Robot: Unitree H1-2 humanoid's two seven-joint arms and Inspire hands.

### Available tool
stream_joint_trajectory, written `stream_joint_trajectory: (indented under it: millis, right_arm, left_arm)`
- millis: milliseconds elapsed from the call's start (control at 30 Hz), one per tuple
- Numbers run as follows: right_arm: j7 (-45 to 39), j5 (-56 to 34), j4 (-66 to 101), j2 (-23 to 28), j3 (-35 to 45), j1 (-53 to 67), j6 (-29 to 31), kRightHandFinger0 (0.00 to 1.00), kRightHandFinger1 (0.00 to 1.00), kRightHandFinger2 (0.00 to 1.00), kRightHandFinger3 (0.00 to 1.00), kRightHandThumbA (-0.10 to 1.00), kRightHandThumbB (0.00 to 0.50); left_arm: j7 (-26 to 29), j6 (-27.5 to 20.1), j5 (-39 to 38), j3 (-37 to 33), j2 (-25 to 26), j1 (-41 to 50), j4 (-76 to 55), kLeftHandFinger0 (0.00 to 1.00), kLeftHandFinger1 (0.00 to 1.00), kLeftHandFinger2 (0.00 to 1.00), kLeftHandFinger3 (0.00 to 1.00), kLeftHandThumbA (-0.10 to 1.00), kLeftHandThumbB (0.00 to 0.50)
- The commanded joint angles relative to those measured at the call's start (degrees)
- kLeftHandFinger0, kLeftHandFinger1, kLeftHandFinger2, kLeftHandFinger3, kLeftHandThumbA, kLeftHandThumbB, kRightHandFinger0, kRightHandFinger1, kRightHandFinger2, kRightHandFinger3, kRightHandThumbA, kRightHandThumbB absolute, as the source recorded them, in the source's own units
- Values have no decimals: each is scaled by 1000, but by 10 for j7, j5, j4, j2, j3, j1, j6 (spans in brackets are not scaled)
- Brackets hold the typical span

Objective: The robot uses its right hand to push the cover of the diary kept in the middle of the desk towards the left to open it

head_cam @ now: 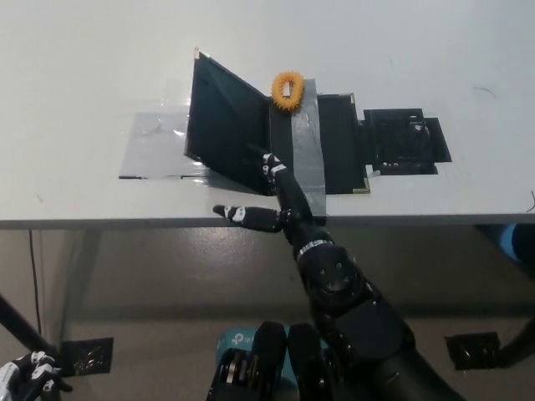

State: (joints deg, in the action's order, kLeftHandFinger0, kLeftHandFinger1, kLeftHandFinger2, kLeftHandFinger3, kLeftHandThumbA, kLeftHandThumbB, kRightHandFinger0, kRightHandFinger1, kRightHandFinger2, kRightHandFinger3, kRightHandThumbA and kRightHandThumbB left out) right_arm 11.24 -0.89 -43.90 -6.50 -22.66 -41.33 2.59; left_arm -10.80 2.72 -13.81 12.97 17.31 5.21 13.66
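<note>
Seen from the head view, the diary (276,146) lay near the front edge of the white worktop (84,67), roughly in its middle, with its black cover (221,125) swung over to the left and standing tilted, not yet flat. An orange ring-shaped object (287,90) sat at the top of the diary's spine, on a grey strip running down the open book. The black right hand (272,205) reached up from below the worktop's front edge, its fingers (276,171) spread and holding nothing; one of them pointed up against the lower edge of the cover, another stuck out to the left in front of the edge. A clear plastic sheet (155,146) lay flat to the left, partly under the raised cover. The white left hand (29,376) rested at the lower left corner, too small to tell its fingers' state.
</note>
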Motion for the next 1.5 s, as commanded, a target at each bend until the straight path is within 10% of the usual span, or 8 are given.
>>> stream_joint_trajectory:
  millis: [0, 100, 200, 467, 633, 1167, 1400, 1467]
  right_arm:
    - [-41, 127, -20, 22, -70, -56, 23, 1000, 914, 854, 874, 1000, 252]
    - [-33, 143, -19, 34, -85, -67, 16, 898, 822, 793, 836, 1000, 267]
    - [-40, 195, -19, 59, -127, -92, 5, 3, 3, 121, 945, 1000, 340]
    - [-64, 288, -27, 76, -223, -133, -33, 172, 239, 406, 930, 1000, 424]
    - [-90, 325, -24, 74, -276, -124, -57, 0, 0, 98, 466, 1000, 441]
    - [-123, 354, -35, 50, -273, -81, -58, 50, 106, 200, 829, 1000, 455]
    - [-217, 321, 135, 109, -228, -64, -83, 441, 486, 655, 1000, 1000, 375]
    - [-239, 296, 182, 117, -202, -57, -94, 100, 131, 323, 1000, 1000, 362]
  left_arm:
    - [-4, -2, 12, 1, 26, -3, -29, 445, 512, 249, 323, 510, 500]
    - [-6, -1, 8, 1, 26, -3, -29, 446, 513, 248, 316, 506, 500]
    - [-6, -1, 17, -2, 32, -2, -32, 452, 517, 249, 308, 532, 500]
    - [-6, 8, 21, -5, 40, -5, -36, 464, 533, 261, 324, 534, 500]
    - [-3, 9, 27, -7, 41, -5, -42, 484, 540, 267, 322, 549, 500]
    - [-4, 9, 37, -12, 47, -3, -48, 495, 536, 271, 341, 551, 500]
    - [-5, 5, 37, -11, 47, 5, -46, 476, 524, 258, 335, 544, 500]
    - [-5, 3, 40, -12, 49, 3, -44, 469, 520, 256, 334, 555, 500]
